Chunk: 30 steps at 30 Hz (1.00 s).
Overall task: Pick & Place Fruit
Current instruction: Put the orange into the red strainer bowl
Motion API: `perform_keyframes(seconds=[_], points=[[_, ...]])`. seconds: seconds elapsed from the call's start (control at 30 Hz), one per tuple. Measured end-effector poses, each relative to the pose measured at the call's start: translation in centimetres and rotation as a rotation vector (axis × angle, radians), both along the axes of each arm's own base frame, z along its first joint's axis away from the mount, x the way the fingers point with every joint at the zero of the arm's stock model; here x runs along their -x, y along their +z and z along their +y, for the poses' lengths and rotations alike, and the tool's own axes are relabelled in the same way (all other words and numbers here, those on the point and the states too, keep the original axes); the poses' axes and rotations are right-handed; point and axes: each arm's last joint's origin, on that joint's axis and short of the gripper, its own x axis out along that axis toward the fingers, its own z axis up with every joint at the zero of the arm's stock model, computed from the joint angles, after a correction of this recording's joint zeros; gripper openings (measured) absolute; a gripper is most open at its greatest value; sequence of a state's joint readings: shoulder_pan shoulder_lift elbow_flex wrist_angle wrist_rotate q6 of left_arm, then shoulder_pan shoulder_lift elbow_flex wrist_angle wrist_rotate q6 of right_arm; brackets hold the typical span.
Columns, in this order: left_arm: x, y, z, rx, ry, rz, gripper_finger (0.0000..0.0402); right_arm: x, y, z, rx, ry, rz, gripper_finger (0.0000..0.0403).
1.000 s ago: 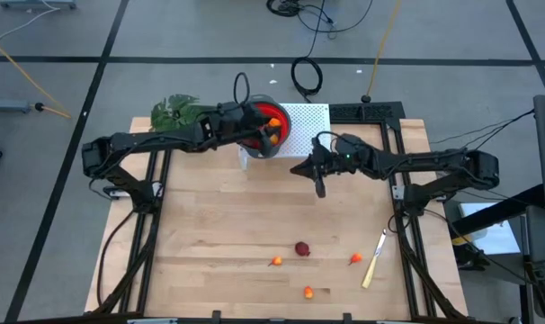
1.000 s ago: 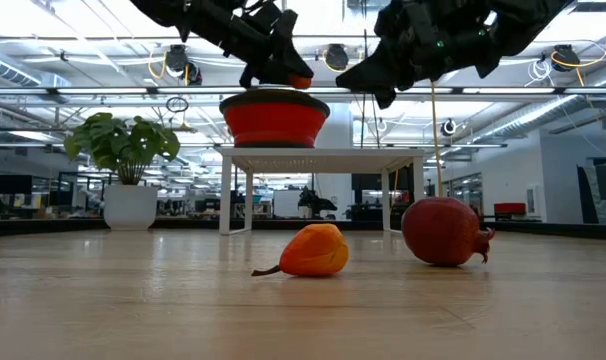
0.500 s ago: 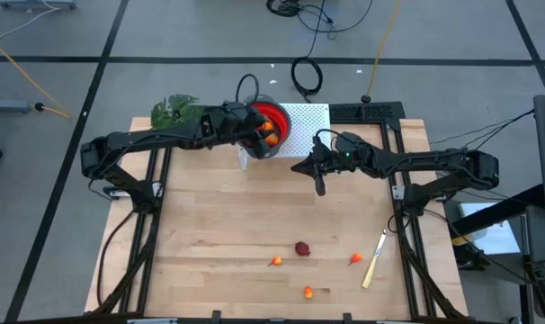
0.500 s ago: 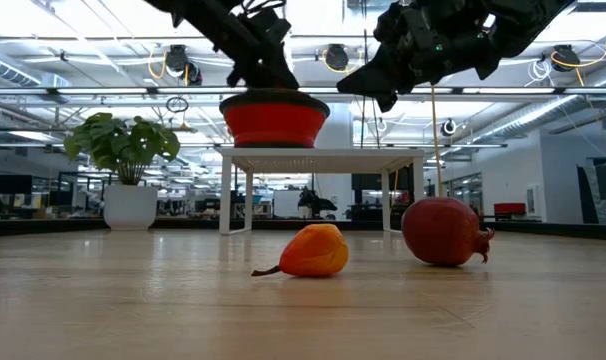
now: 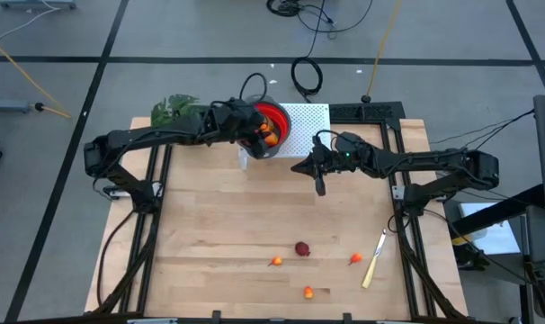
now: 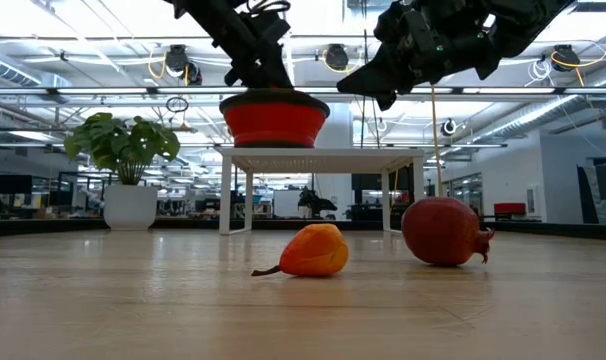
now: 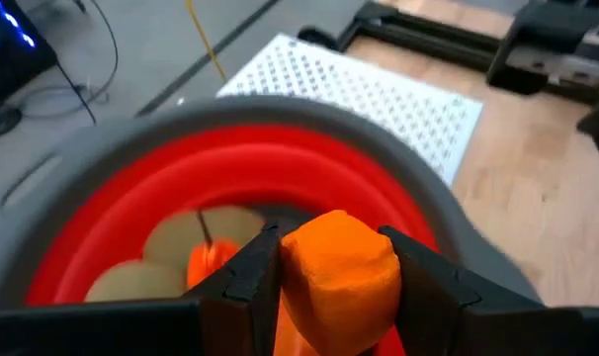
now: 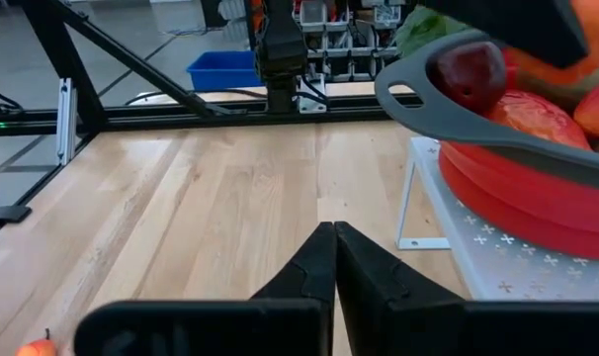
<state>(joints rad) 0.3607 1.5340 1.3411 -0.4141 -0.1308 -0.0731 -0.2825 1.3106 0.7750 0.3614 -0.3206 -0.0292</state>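
Observation:
A red bowl (image 5: 271, 126) with a grey rim stands on a white perforated stand (image 5: 307, 126) at the table's far edge. Several fruits lie in it, among them pale olive ovals (image 7: 186, 237). My left gripper (image 7: 329, 259) is over the bowl's hollow, shut on an orange fruit piece (image 7: 341, 272). My right gripper (image 5: 319, 186) hangs shut above the table, to the right of the bowl, holding nothing. On the near part of the table lie a dark red round fruit (image 5: 302, 248) and three small orange and red bits (image 5: 275, 261). My left gripper pinches the orange fruit piece between its two fingers, which lie on two opposite sides of it (image 7: 292, 265). The fingers come slanting down from the table's left. The piece sits over the bowl's inside; whether it touches the fruit below I cannot tell.
A pale-handled knife (image 5: 373, 259) lies near the table's right edge beside a red-orange bit (image 5: 355, 259). A leafy green plant (image 5: 175, 112) stands off the far left corner. Bare wood spreads across the table's middle and left.
My left gripper has tipped more steeply down over the bowl, still shut on the orange piece, so more of the bowl's red inside shows from above. The orange piece no longer shows above the bowl's rim in the low view.

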Motion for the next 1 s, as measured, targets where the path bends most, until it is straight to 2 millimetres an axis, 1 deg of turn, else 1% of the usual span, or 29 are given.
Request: perform_keyframes(seconds=[0.17, 0.4, 0.5, 0.87, 1.0], points=[[0.0, -0.4, 0.5, 0.015, 0.019, 0.009, 0.0147, 0.0, 0.0, 0.0, 0.002, 0.000, -0.003, 0.0001], [0.5, -0.8, 1.4, 0.068, 0.079, 0.024, 0.0147, 0.0, 0.0, 0.0, 0.000, 0.000, -0.004, 0.0001], [0.8, -1.0, 1.5, 0.084, 0.092, 0.050, 0.0147, 0.0, 0.1, 0.0, 0.001, 0.000, -0.007, 0.0001], [0.7, -0.8, 1.6, 0.100, 0.093, 0.018, 0.0148, 0.0, 0.1, 0.0, 0.011, 0.002, -0.007, 0.0001], [0.7, -0.8, 1.6, 0.108, 0.099, 0.014, 0.0169, 0.0, 0.0, 0.0, 0.010, 0.002, -0.007, 0.0002]])
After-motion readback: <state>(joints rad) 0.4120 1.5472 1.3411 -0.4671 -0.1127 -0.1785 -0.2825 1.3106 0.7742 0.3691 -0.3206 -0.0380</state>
